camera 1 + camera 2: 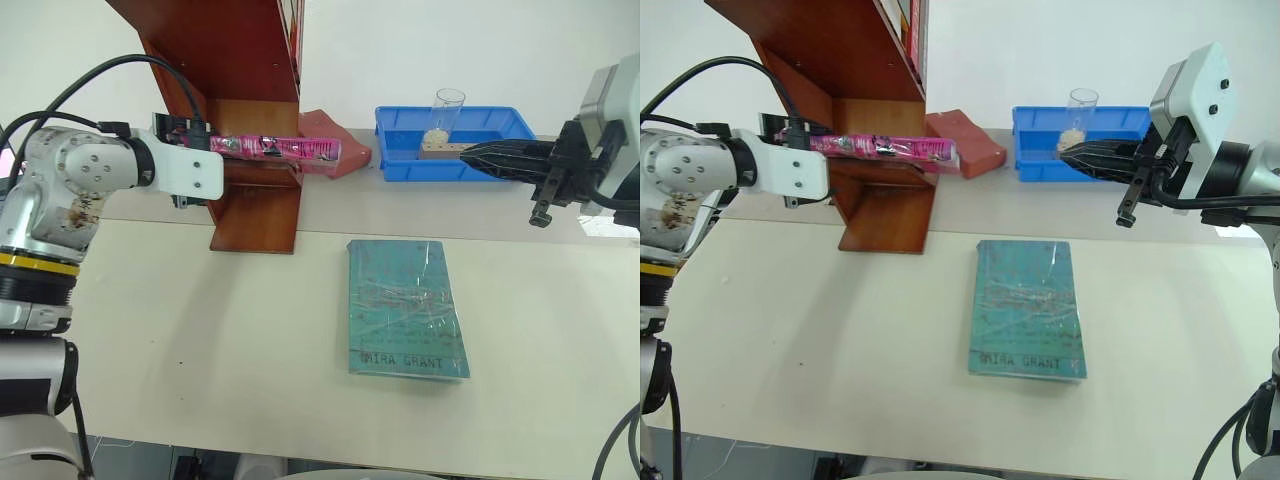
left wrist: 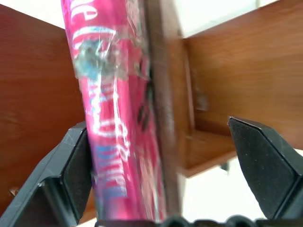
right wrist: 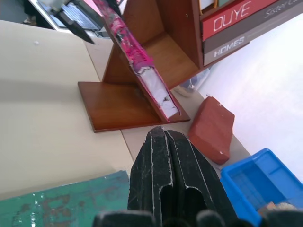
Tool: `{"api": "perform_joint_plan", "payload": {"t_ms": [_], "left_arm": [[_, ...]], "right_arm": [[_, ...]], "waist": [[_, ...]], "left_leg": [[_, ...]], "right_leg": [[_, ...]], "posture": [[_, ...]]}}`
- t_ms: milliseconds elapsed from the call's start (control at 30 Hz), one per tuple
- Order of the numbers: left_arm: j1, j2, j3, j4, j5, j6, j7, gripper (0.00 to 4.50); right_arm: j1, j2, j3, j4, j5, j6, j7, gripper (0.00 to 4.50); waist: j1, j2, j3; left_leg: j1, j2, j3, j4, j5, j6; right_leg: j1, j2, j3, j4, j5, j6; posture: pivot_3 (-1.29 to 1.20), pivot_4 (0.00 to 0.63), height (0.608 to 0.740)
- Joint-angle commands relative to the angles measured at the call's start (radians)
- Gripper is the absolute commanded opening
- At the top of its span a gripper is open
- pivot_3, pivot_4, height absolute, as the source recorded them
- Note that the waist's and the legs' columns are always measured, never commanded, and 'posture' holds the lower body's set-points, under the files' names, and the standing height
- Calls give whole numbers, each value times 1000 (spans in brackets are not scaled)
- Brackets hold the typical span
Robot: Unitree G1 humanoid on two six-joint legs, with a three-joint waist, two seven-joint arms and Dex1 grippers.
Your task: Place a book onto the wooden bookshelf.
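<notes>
Pink book [image 1: 285,148] lies flat across the lower part of the wooden bookshelf [image 1: 245,110], one end poking out past the side panel toward a reddish brick-like block [image 1: 962,142]. The left hand [image 2: 161,161] has its fingers spread wide at the book's other end; one finger sits against the cover, the other stands clear. The right hand [image 1: 1090,158] hovers with fingers pressed together, empty, in front of the blue tray [image 1: 500,125]. A teal book [image 1: 405,308] rests on the table [image 1: 200,340].
</notes>
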Motion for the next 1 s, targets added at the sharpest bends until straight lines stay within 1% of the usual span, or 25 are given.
{"api": "perform_joint_plan", "payload": {"t_ms": [33, 133, 233, 267, 367, 467, 567, 633, 767, 833, 1000], "left_arm": [[36, 31, 116, -120, -151, 190, -84, 4456], [96, 48, 235, -206, -302, 363, -130, 4456], [118, 55, 330, -261, -409, 523, -121, 4456], [139, 74, 362, -265, -431, 555, -125, 4456], [257, 135, 463, -276, -467, 586, -141, 4456], [389, 172, 557, -303, -535, 630, -187, 4456], [501, 183, 647, -302, -602, 680, -227, 4456], [560, 180, 680, -299, -615, 677, -226, 4456], [650, 173, 716, -295, -626, 662, -213, 4456], [667, 176, 719, -300, -635, 657, -206, 4456], [646, 180, 688, -293, -657, 651, -184, 4456]], "right_arm": [[3, -4, -16, 17, -23, -57, 24, 0], [11, -11, -5, 56, -53, -106, 58, 0], [12, -14, 5, 85, -76, -142, 88, 0], [10, -15, 8, 97, -84, -152, 99, 0], [7, -29, 22, 130, -105, -182, 142, 0], [21, -59, 32, 163, -136, -218, 197, 0], [45, -99, 49, 215, -196, -291, 254, 0], [51, -113, 59, 253, -231, -341, 276, 0], [63, -120, 68, 308, -274, -409, 302, 0], [64, -114, 65, 313, -278, -415, 307, 0], [68, -110, 59, 312, -280, -417, 307, 0]], "waist": [[-1, 0, 0], [-2, 0, 0], [-5, 0, 0], [-5, 0, 0], [-11, 1, 1], [-17, 2, 1], [-15, 0, 2], [-14, -2, 2], [-14, -1, 2], [-14, -1, 2], [-16, -1, 2]], "left_leg": [[0, 0, 0, 0, 0, 0], [1, 0, 0, 0, 0, 0], [2, 1, 0, 0, 0, 0], [2, 1, 0, 0, 0, 0], [3, 1, 0, 0, 0, 0], [4, 1, 1, -1, -1, 2], [6, 2, 1, -1, -2, 2], [7, 2, 2, -1, -2, 2], [7, 2, 3, -1, -2, 2], [7, 2, 3, -2, -2, 2], [7, 3, 3, -2, -2, 2]], "right_leg": [[0, 0, 0, 0, 0, 0], [0, 0, -1, 0, 0, 0], [1, 0, -2, 0, 0, 0], [1, 0, -2, 0, 0, 0], [0, 0, -2, 0, 0, 0], [0, 0, -2, 0, -1, 0], [-3, 0, -3, 1, -1, -2], [-3, -1, -3, 1, -2, -3], [-3, -2, -3, 1, -2, -4], [-4, -1, -3, 1, -3, -5], [-4, -1, -3, 1, -3, -5]], "posture": [[0, 150, 673], [0, 150, 673], [0, 150, 673], [0, 150, 673], [0, 150, 673], [0, 150, 673], [0, 150, 673], [0, 150, 673], [0, 150, 673], [0, 150, 673], [0, 150, 673]]}}
